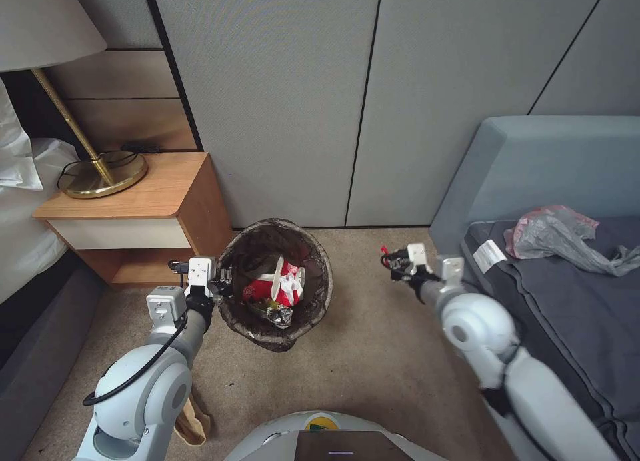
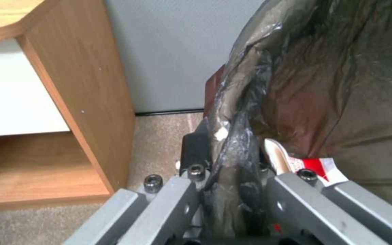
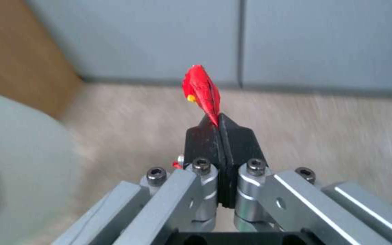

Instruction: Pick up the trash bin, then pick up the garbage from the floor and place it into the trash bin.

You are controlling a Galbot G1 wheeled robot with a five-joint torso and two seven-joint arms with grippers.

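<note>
So the bin (image 1: 275, 284) is held up off the carpet (image 1: 373, 354) between the nightstand (image 1: 133, 214) and the sofa (image 1: 553, 181), close to the wall. The left claw (image 1: 225, 279) is clamped on its rim, on the side nearest the nightstand; the left wrist view shows the dark liner (image 2: 296, 85) bunched up and squeezed between the black pads (image 2: 195, 149).

Inside the bin there's already some stuff: a red-and-white wrapper (image 1: 277, 284) on top, and a crinkly dark/silvery packet (image 1: 273, 312) just below it. You can see a corner of the same wrapper poking out next to the claw in the left wrist view too.

The right claw (image 1: 389, 259) is up over the carpet, between the bin and the sofa, well apart from the bin. It's shut tight on a small red scrap (image 3: 201, 89) with a bit of yellow on it, sticking out past the fingertips.

A grey plastic bag (image 1: 557, 237) lies on the sofa seat. A tan paper piece (image 1: 192, 421) lies on the carpet by the left arm.
</note>
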